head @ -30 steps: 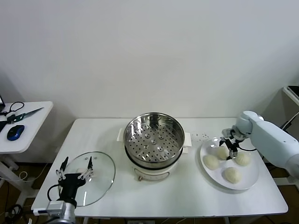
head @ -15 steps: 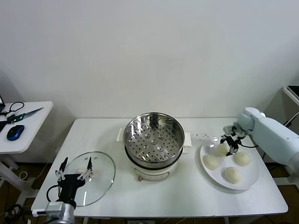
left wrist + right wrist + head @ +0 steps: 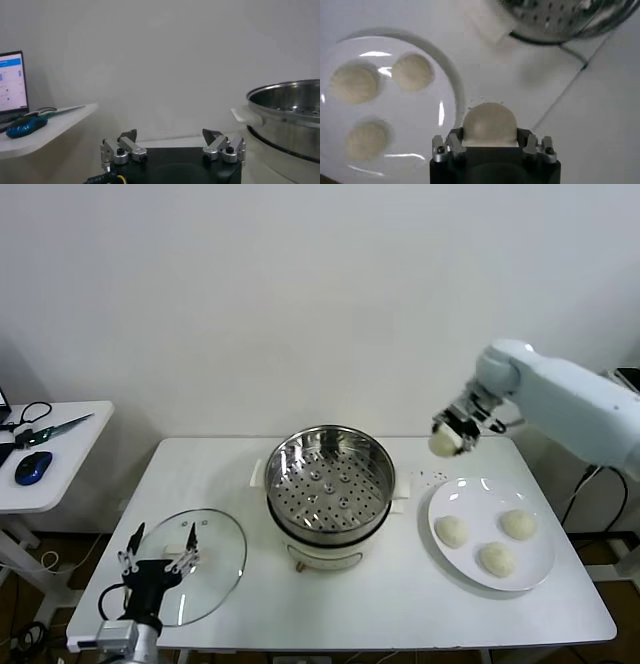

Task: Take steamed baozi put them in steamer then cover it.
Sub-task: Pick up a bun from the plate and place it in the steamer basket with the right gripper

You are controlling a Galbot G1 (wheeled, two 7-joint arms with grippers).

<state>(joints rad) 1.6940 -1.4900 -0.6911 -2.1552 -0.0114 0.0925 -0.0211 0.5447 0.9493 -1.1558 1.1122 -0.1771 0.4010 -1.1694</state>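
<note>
Baozi (image 3: pixel 442 442) number one sits clamped between the closed jaws of the right gripper (image 3: pixel 450 435), raised in the air. Below and to the right of that gripper, three more buns rest on the white plate (image 3: pixel 540 569); the steamer (image 3: pixel 330 484) stands off to the gripper's left, its perforated tray bare, with a strip of table (image 3: pixel 420 624) between. The step in hand looks like the carry of the first bun. Next, I judge, the gripper must travel over the pot's rim, lower, and release onto the tray. The left gripper (image 3: pixel 160 552), jaws wide and holding nothing, hovers above the glass cover (image 3: pixel 215 579) lying beside the steamer.
</note>
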